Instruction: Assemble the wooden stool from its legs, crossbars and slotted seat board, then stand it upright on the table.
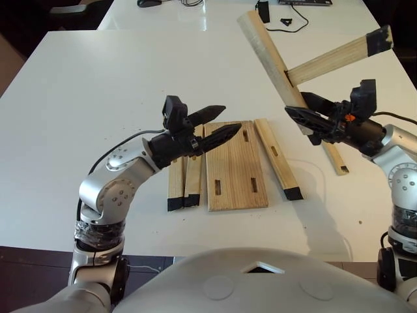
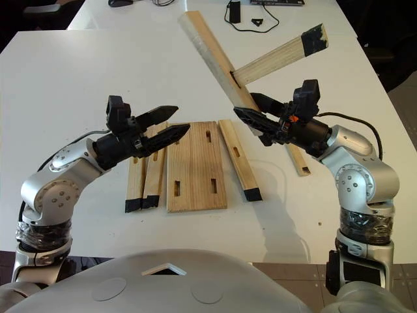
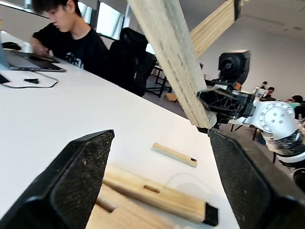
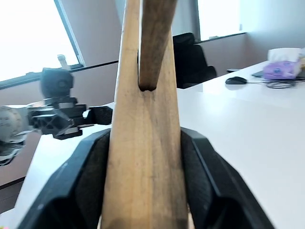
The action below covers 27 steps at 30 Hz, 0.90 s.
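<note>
My right gripper (image 1: 305,112) is shut on a long wooden leg (image 1: 268,57) and holds it tilted above the table's right side. A crossbar (image 1: 335,57) with a black tip sticks out of the leg's slot (image 4: 148,86). The slotted seat board (image 1: 236,164) lies flat in the middle. Two legs (image 1: 184,182) lie side by side along its left edge, and another leg (image 1: 277,156) lies along its right. A short crossbar (image 1: 337,158) rests on the table below the right gripper. My left gripper (image 1: 219,124) hovers open and empty over the board's far left corner.
Cables and small black items (image 1: 273,13) lie on the adjoining table at the back. The white table (image 1: 85,91) has free room on its left half and at the far middle. Its front edge runs close to the board.
</note>
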Each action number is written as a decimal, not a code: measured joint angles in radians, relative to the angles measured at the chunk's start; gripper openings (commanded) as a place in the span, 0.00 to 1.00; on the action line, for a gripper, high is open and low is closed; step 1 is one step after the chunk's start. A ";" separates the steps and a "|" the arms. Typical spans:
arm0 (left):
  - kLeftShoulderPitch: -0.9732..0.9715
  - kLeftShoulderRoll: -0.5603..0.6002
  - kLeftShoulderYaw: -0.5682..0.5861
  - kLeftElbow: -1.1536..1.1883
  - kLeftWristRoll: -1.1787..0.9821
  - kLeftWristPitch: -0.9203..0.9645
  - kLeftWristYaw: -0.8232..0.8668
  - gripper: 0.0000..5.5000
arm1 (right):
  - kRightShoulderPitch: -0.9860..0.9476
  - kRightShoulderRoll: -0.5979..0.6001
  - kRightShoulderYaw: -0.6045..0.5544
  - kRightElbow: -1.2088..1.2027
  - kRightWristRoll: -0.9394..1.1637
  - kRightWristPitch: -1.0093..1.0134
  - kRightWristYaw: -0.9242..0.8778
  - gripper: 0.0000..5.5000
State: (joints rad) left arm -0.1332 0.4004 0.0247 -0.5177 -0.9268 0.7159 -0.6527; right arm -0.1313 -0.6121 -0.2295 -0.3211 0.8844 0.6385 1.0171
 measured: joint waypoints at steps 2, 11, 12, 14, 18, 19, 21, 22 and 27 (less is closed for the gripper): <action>-0.046 0.011 0.009 -0.001 -0.043 0.019 -0.012 0.66 | -0.027 -0.025 -0.006 -0.003 0.057 0.027 0.041 0.37; -0.118 0.006 -0.004 -0.009 -0.191 0.085 -0.016 0.66 | -0.080 -0.047 0.066 -0.009 0.097 0.072 0.138 0.37; -0.130 0.001 -0.006 -0.010 -0.200 0.085 -0.013 0.66 | -0.080 -0.044 0.076 -0.008 0.096 0.072 0.145 0.37; -0.143 -0.002 -0.006 -0.012 -0.223 0.087 -0.011 0.66 | -0.080 -0.043 0.096 -0.002 0.085 0.063 0.162 0.37; -0.167 -0.001 -0.008 -0.013 -0.230 0.093 -0.008 0.66 | -0.080 -0.034 0.138 0.026 0.038 0.021 0.203 0.37; -0.170 0.001 -0.007 -0.012 -0.232 0.094 -0.007 0.66 | -0.079 -0.034 0.153 0.028 0.020 0.007 0.212 0.37; -0.170 0.004 -0.006 -0.011 -0.237 0.098 -0.007 0.66 | -0.076 -0.033 0.165 0.032 -0.002 -0.011 0.225 0.37; -0.170 0.009 -0.006 -0.011 -0.238 0.099 -0.008 0.66 | -0.075 -0.033 0.169 0.036 -0.009 -0.019 0.228 0.37; -0.166 0.033 -0.007 -0.012 -0.237 0.101 -0.026 0.54 | -0.074 -0.025 0.202 0.048 -0.060 -0.066 0.254 0.37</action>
State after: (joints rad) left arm -0.2987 0.4335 0.0180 -0.5298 -1.1643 0.8173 -0.6789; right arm -0.2056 -0.6373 -0.0280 -0.2735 0.8243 0.5720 1.2706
